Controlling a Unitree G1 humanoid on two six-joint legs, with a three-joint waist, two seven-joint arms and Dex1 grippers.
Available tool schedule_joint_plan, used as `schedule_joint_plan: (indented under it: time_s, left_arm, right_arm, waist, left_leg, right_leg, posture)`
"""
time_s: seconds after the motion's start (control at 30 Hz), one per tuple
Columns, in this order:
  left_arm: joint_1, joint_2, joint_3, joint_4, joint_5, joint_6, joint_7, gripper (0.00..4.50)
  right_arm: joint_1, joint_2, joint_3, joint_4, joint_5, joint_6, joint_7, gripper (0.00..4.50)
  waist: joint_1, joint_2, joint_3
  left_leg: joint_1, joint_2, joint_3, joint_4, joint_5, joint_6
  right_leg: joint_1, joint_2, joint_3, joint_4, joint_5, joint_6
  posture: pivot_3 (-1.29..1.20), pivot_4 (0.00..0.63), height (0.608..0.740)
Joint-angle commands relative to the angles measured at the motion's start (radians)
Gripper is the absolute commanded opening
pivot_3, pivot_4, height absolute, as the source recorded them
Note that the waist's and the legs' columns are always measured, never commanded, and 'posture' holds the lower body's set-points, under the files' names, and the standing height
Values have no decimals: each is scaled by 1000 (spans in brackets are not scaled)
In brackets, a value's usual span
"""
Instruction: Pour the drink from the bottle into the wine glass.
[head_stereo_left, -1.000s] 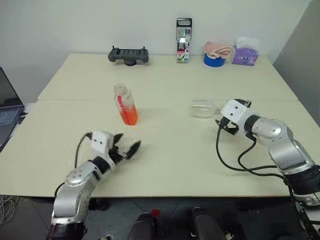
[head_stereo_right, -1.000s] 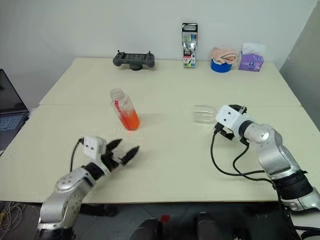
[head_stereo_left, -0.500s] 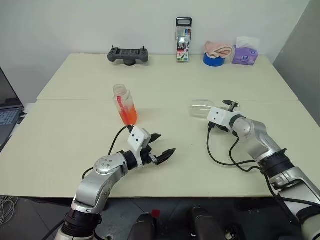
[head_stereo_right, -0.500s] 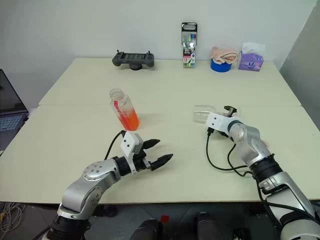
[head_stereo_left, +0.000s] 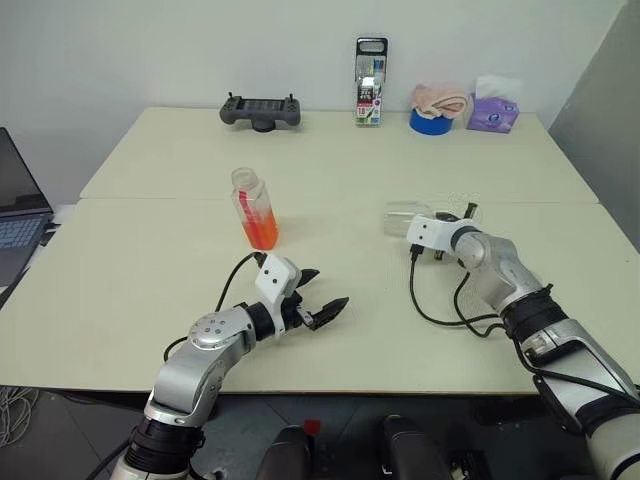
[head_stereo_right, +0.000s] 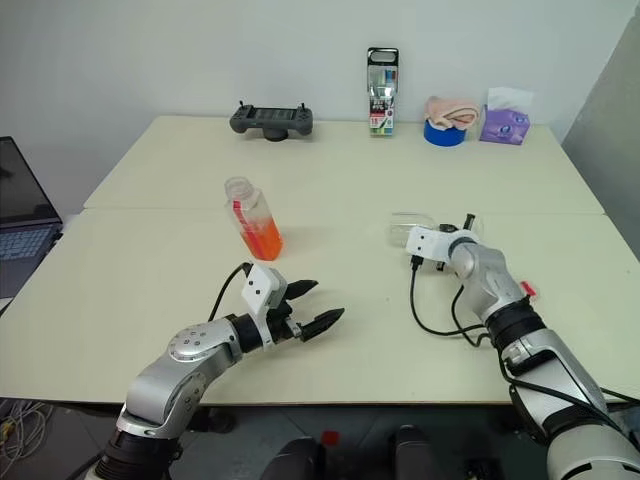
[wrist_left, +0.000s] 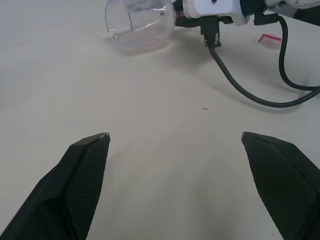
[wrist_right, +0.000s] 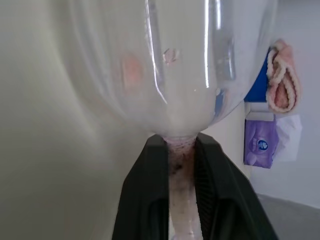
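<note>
R gripper (wrist_right: 181, 165) now clamped on wine glass (head_stereo_left: 403, 217) stem (glass lying on side); L gripper (head_stereo_left: 318, 298) swung inward, fingers wide, empty. Bottle (head_stereo_left: 254, 208) upright, unobstructed, uncapped.

laptop (head_stereo_left: 18, 218), controller (head_stereo_left: 260, 108), tissue pack (head_stereo_left: 491, 112)

A pale table (head_stereo_left: 400, 160) is standing against a plain white wall (head_stereo_left: 150, 50), a laptop (head_stereo_left: 15, 215) sitting far left.

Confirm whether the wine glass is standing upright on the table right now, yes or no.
No. The wine glass lies on its side on the table, with the right gripper shut on its stem.
</note>
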Motion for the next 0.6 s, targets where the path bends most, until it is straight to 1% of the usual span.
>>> schedule_joint_plan:
  time_s: [0.03, 0.1, 0.13, 0.2, 0.23, 0.27, 0.3, 0.37, 0.4, 0.43, 0.47, 0.53, 0.6]
  left_arm:
    - [19, 20, 17, -39, -4, -8, -15, 4500]
    - [40, 36, 37, -61, -17, -6, -21, 4500]
    - [55, 39, 63, -81, -38, -9, -25, 4500]
    - [85, 17, 158, -137, -149, 13, -14, 4500]
    - [94, 10, 190, -156, -191, 30, -4, 4500]
    - [103, 6, 227, -178, -242, 65, 12, 4500]
    - [126, 21, 264, -209, -282, 102, 21, 4500]
    - [170, 49, 314, -262, -335, 151, 29, 4500]
    - [195, 60, 330, -287, -356, 169, 35, 4500]
    - [216, 71, 338, -308, -370, 181, 41, 4500]
    - [233, 78, 340, -325, -377, 190, 46, 4500]
    - [252, 84, 340, -346, -388, 199, 58, 4500]
    - [260, 85, 335, -358, -396, 201, 69, 4500]
  right_arm:
    - [6, 0, -42, -127, 31, 11, 46, 261]
    - [7, 17, -94, -213, 73, 28, 52, 260]
    - [7, 43, -135, -264, 116, 42, 48, 260]
    - [6, 140, -240, -361, 244, 82, 25, 260]
    - [7, 176, -275, -390, 284, 99, 19, 260]
    - [10, 233, -326, -419, 343, 131, 1, 260]
    - [19, 320, -395, -430, 450, 117, -24, 260]
    - [55, 462, -489, -438, 655, 23, -4, 259]
    - [82, 522, -537, -435, 745, 15, 7, 259]
    - [105, 558, -562, -420, 795, -1, 16, 259]
    - [129, 578, -562, -396, 815, -21, 28, 259]
    - [164, 596, -526, -355, 815, -70, 46, 259]
    - [187, 613, -492, -341, 821, -101, 54, 259]
  waist:
    - [0, 0, 0]
    - [-5, 0, 0]
    - [-7, 1, 0]
    - [-18, 1, 1]
    - [-18, 1, 1]
    - [-17, 1, 1]
    - [-17, 1, 1]
    - [-18, 1, 1]
    - [-18, 1, 1]
    - [-18, 1, 1]
    - [-12, 1, 1]
    - [1, 1, 1]
    - [4, 1, 1]
  left_leg:
    - [0, 0, 0, 0, 0, 0]
    - [-1, 0, 0, -1, 0, 0]
    - [-1, 1, 1, -1, 0, 0]
    - [-2, 1, 1, -1, 0, 0]
    - [-2, 2, 1, -1, 0, 0]
    - [-2, 3, 0, -1, 0, 0]
    - [-2, 3, -2, -1, 0, 0]
    - [-1, 4, -2, -1, 0, 0]
    - [0, 4, -2, -1, 0, 0]
    - [0, 4, -2, -1, 0, 0]
    - [0, 4, -2, -1, 0, 0]
    - [-1, 3, -2, 0, 0, 0]
    - [-1, 1, -1, 0, 0, 0]
  right_leg:
    - [0, 0, 0, 0, 0, 0]
    - [-2, 0, 0, 0, 0, -1]
    - [-2, 0, 1, 0, 0, -1]
    - [-4, 0, 1, 1, 0, -1]
    - [-4, 1, 1, 1, 0, -1]
    - [-4, 1, 0, 1, 0, -1]
    - [-3, 1, -1, 2, 0, -1]
    - [-2, 3, -1, 2, 0, -1]
    - [-2, 3, 0, 2, 0, -1]
    - [-2, 4, -1, 2, 0, -1]
    - [-2, 4, 0, 2, 0, -1]
    - [-1, 3, 0, 1, 0, -1]
    - [-1, 0, 0, 0, 0, -1]
  posture:
    - [0, 150, 740]
    - [0, 150, 740]
    - [0, 150, 740]
    - [0, 150, 740]
    - [0, 150, 740]
    - [0, 150, 740]
    - [0, 150, 740]
    - [0, 150, 740]
    - [0, 150, 740]
    - [0, 150, 740]
    - [0, 150, 740]
    - [0, 150, 740]
    - [0, 150, 740]
